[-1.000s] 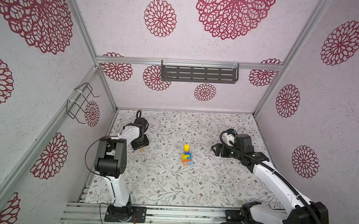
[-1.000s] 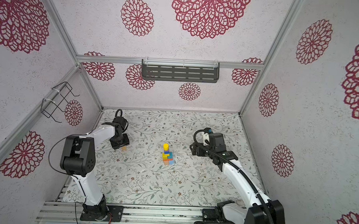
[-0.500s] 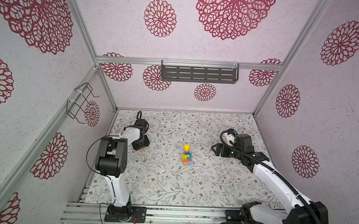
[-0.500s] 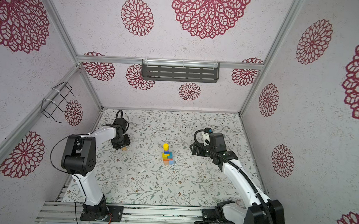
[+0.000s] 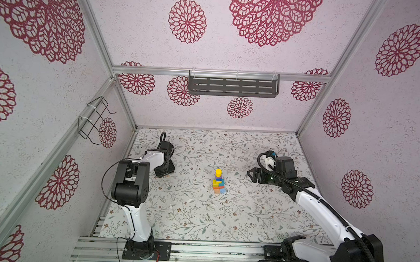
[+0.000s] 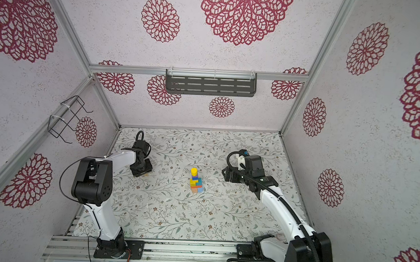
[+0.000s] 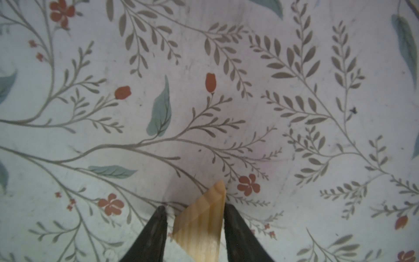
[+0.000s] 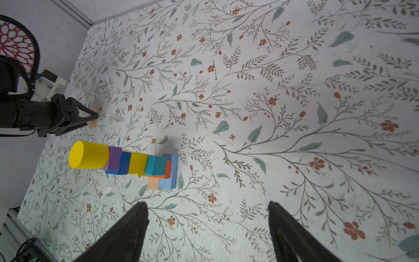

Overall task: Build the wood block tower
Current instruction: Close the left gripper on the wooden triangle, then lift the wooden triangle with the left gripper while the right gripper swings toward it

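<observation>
L gripper tip-down on floral mat, far-left of centre. Tan block sits btw its fingers, one touching, other w/ a hairline gap; clamped or not, can't tell. R gripper spread wide, empty, right of wood block tower, apart. Tower mid-mat, yellow cyl. on top. Pale walls w/ red rosettes; slotted shelf on far wall, wire rack on left.
</observation>
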`<state>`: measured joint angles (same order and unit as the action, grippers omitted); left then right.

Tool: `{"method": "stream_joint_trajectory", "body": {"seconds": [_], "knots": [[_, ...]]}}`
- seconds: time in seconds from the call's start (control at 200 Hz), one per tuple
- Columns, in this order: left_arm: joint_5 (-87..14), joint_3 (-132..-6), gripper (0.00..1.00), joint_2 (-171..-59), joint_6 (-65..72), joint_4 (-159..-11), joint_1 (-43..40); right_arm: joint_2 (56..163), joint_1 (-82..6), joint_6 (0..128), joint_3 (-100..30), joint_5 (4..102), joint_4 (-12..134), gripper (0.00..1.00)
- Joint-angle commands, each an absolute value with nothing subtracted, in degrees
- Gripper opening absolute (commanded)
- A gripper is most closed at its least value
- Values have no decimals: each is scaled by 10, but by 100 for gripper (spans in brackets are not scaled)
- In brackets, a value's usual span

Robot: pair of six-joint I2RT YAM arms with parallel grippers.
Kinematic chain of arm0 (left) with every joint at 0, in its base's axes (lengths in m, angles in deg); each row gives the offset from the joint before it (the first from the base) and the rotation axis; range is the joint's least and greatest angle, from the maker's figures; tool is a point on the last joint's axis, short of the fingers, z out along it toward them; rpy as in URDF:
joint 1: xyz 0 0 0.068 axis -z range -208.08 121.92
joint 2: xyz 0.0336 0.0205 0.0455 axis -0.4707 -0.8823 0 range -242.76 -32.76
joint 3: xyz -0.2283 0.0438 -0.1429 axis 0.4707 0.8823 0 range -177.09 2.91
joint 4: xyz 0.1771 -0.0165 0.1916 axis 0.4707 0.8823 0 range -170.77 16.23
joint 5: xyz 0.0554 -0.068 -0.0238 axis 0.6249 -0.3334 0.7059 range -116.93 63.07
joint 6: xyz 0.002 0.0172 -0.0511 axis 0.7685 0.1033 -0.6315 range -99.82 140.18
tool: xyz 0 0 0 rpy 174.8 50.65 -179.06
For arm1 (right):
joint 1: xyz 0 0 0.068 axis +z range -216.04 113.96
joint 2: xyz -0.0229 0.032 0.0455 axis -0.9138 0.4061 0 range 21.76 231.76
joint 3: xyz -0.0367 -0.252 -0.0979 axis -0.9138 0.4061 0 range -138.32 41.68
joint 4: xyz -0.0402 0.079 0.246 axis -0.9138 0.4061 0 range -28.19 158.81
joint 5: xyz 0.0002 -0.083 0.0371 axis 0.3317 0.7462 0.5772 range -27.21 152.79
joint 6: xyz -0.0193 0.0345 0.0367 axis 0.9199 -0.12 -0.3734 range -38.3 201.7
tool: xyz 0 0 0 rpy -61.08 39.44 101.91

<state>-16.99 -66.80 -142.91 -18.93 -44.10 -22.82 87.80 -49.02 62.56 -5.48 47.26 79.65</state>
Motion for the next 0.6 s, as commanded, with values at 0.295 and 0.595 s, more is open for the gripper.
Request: {"method": "stream_joint_trajectory", "body": {"seconds": [0.295, 0.595], "knots": [[-182, -680, 26, -1435, -200, -437, -226, 872, -493, 632, -55, 470, 782, 88], [-198, -764, 26, -1408, -160, -334, -218, 820, -491, 640, -19, 465, 704, 89]]}}
